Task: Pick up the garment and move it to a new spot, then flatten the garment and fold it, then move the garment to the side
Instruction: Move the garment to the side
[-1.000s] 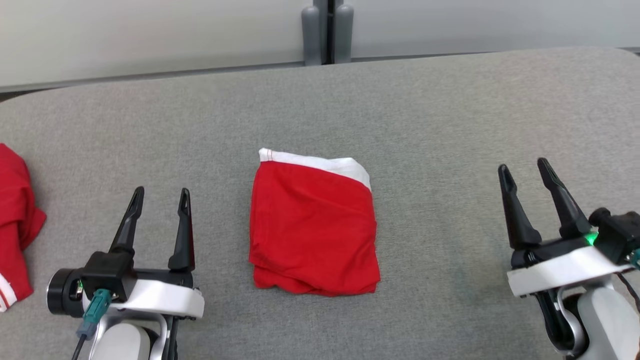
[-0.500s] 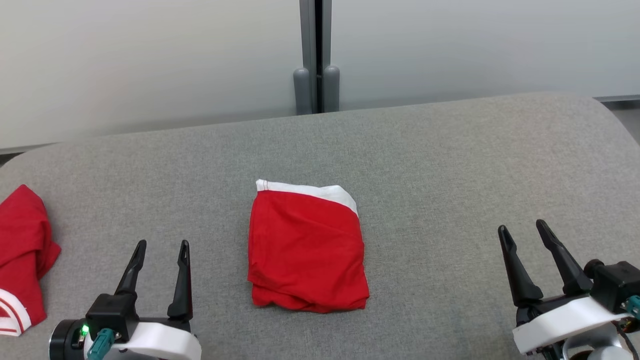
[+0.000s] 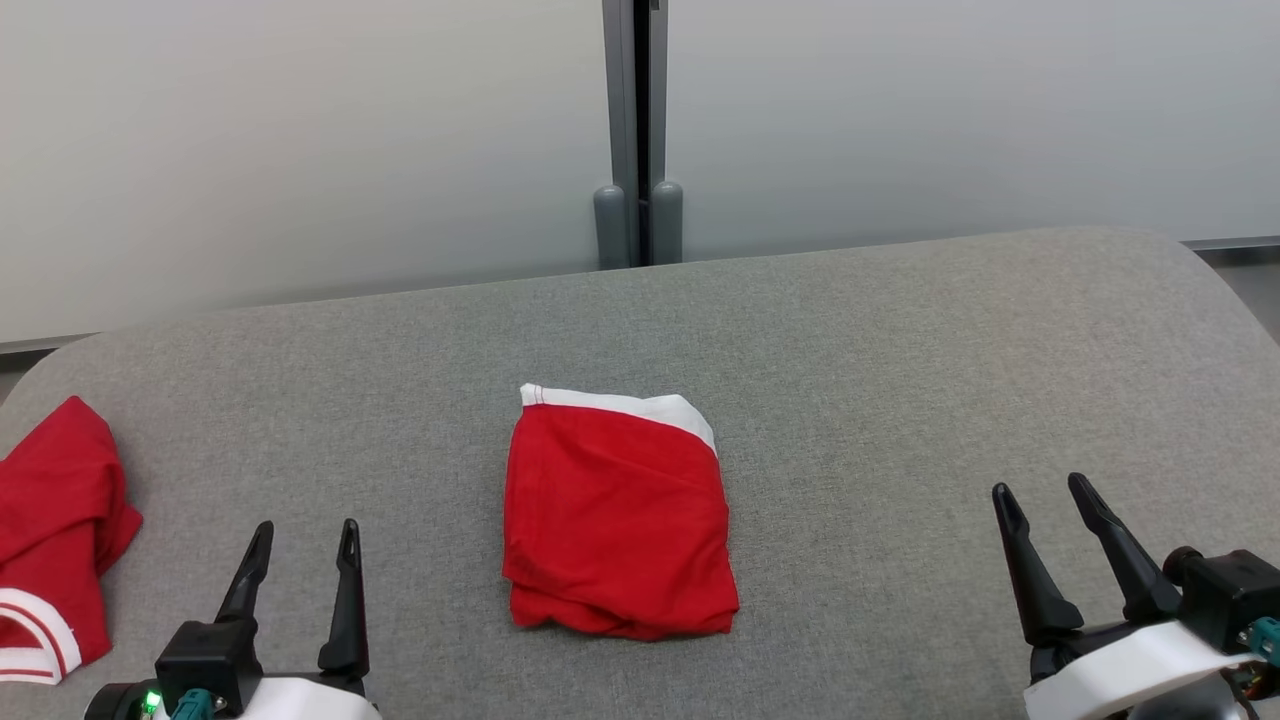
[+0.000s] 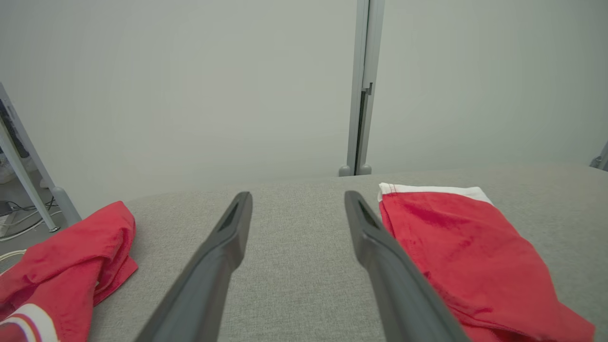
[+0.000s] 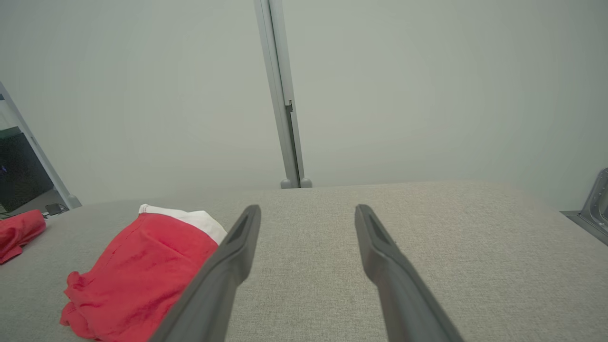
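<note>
The garment [image 3: 617, 520] is a red cloth with a white band along its far edge, folded into a compact rectangle in the middle of the grey table [image 3: 900, 330]. It also lies at the right of the left wrist view, garment [image 4: 465, 251], and at the left of the right wrist view, garment [image 5: 142, 270]. My left gripper [image 3: 304, 538] stands open at the lower left, well apart from it. My right gripper [image 3: 1042, 492] stands open at the lower right, empty too. Nothing lies between the fingers of the left gripper [image 4: 297, 199] or the right gripper [image 5: 306, 211].
A second red garment with white stripes [image 3: 55, 540] lies crumpled at the table's left edge, also in the left wrist view as a red heap [image 4: 66, 266]. A pale wall with a grey post [image 3: 636, 130] runs behind the table's rounded far edge.
The head camera has tilted up, so the table and both grippers sit lower in the picture. The folded garment has not moved, and both grippers have stayed open.
</note>
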You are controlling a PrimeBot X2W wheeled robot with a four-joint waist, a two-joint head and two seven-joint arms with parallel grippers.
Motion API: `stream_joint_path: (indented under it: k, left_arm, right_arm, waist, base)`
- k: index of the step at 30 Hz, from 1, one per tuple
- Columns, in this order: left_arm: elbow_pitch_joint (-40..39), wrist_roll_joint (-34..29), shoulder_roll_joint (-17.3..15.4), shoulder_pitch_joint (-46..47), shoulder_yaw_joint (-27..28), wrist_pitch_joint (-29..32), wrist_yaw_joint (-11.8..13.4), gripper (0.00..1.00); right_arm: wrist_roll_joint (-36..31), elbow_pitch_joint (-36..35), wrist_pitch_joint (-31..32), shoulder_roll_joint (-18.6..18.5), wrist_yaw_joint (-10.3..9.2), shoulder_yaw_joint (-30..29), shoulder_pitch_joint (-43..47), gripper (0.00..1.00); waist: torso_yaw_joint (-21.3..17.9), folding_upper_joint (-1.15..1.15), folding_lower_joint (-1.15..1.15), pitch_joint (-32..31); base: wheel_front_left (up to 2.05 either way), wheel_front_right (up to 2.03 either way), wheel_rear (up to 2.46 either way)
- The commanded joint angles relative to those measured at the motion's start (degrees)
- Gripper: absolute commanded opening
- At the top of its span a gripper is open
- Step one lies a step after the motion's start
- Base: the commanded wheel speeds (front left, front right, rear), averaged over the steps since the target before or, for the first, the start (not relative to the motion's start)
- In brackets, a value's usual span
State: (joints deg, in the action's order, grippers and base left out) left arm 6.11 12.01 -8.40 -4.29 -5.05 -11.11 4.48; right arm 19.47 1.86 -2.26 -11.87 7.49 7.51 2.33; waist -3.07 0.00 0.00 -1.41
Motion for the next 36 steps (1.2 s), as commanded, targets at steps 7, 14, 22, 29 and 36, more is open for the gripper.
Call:
stream_joint_path:
  k: [7,14,22,29,36]
  left_arm:
    - [-0.7,0.5,-0.7,-0.7,0.0,0.7,0.7,1.00]
    - [-0.9,0.7,-0.8,-0.8,-0.2,0.7,1.0,1.00]
    - [-1.0,0.8,-0.6,0.9,-0.9,0.4,1.0,1.00]
    - [-1.5,0.3,0.3,6.3,-2.6,-0.5,0.3,1.00]
    - [0.3,0.5,2.0,12.8,-4.0,-2.5,-0.3,1.00]
  right_arm:
    - [-0.4,0.0,0.2,0.0,0.00,0.3,-0.5,1.00]
    - [-0.6,0.0,0.1,-0.2,0.00,0.4,-0.7,1.00]
    - [-0.8,0.1,0.8,-0.9,0.00,0.6,-1.2,1.00]
    - [-1.6,2.5,2.0,-1.6,0.00,3.4,-4.4,1.00]
    - [0.3,12.7,0.5,0.6,0.00,9.4,-12.0,1.00]
  waist:
    - [-0.1,0.00,0.00,-0.2]
    - [0.0,0.00,0.00,-0.1]
    - [1.3,0.00,0.00,0.6]
    - [5.9,0.00,0.00,6.1]
    - [11.2,0.00,0.00,13.1]
  base:
    - [0.00,0.00,0.00]
    - [0.00,0.00,0.00]
    - [0.00,0.00,0.00]
    - [0.00,0.00,0.00]
    - [0.00,0.00,0.00]
